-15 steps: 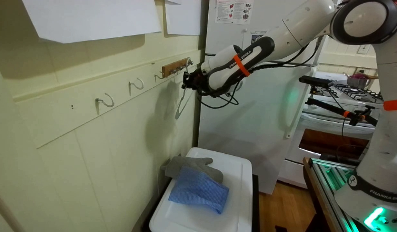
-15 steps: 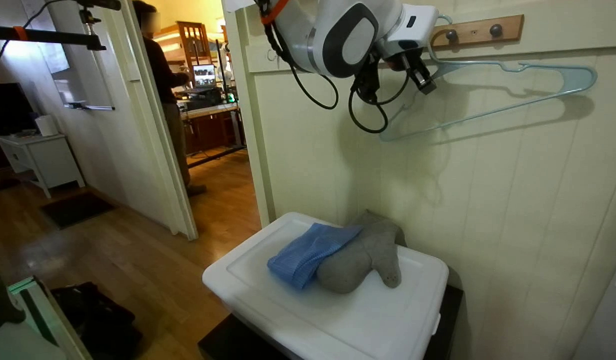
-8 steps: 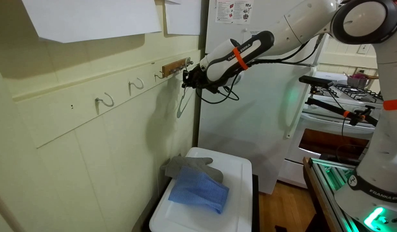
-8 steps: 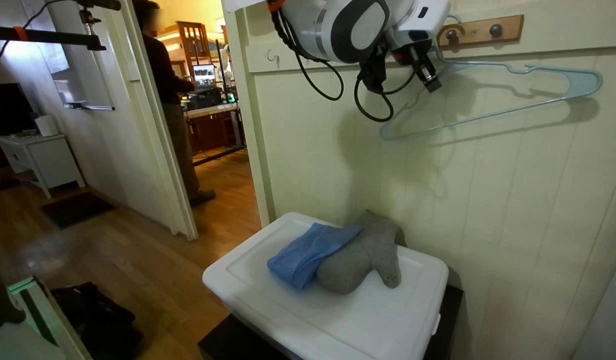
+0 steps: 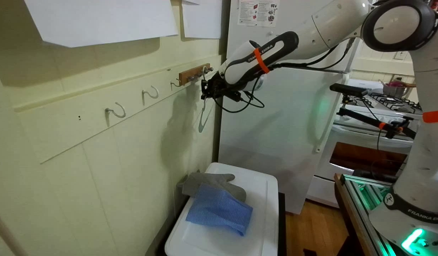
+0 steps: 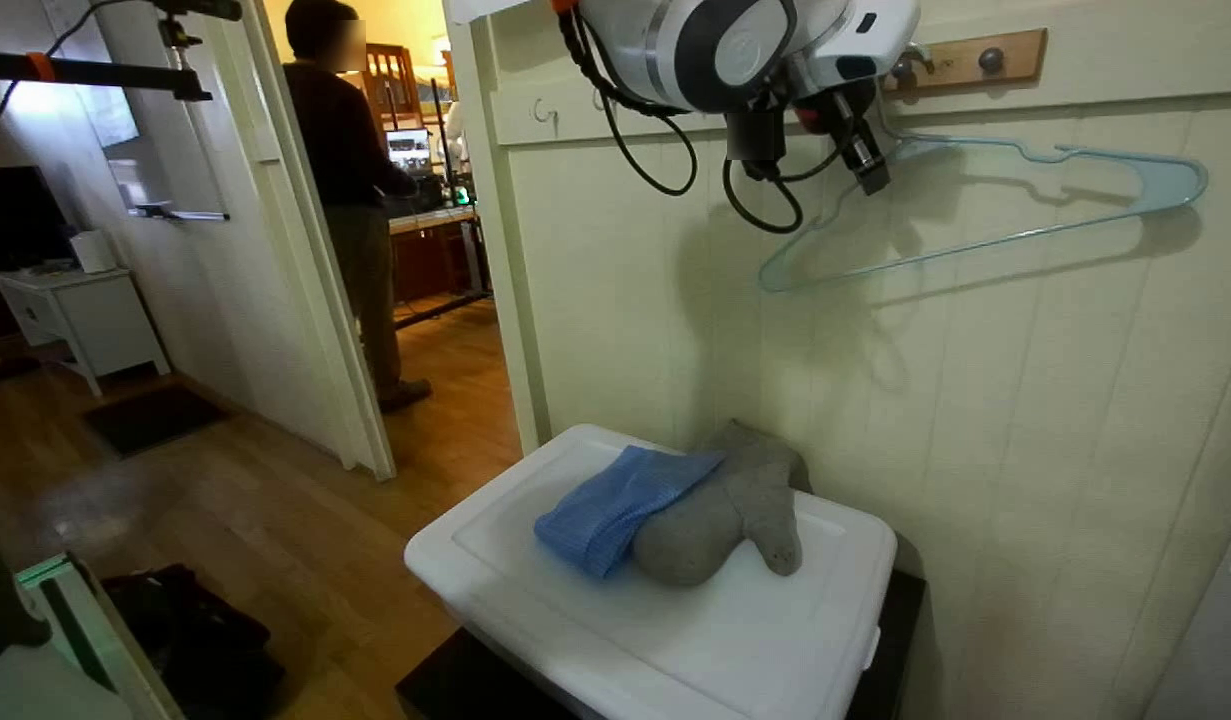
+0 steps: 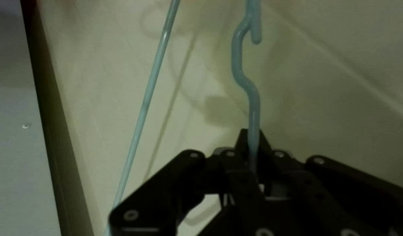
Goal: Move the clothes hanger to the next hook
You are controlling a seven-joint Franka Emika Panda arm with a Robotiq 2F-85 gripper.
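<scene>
The clothes hanger, pale blue, shows in both exterior views point(image 5: 201, 127) point(image 6: 1163, 185) and, as long bars, in the wrist view point(image 7: 254, 111). My gripper point(image 7: 252, 147) is shut on its upper bar close to the top hook; the gripper also shows in both exterior views point(image 5: 204, 90) point(image 6: 877, 182). The hanger's curved top stands at a dark knob point(image 6: 903, 72) of the wooden rack point(image 6: 965, 62); whether it rests on that knob I cannot tell. Another knob point(image 6: 991, 62) is beside it. Silver hooks point(image 5: 115, 111) point(image 5: 150, 93) line the same board.
A white lidded bin point(image 6: 535, 620) stands below, with a grey oven mitt point(image 6: 695, 540) and a blue cloth point(image 6: 615, 510) on it. A white fridge point(image 5: 261, 142) closes off the wall's end. Paper sheets point(image 5: 105, 21) hang above the hooks. A person point(image 6: 345, 190) stands in the doorway.
The arm and hanger have moved toward the fridge end of the wall. The hanger has lowered slightly in the last half second, and its top looks turned. The person has shifted in the doorway.
</scene>
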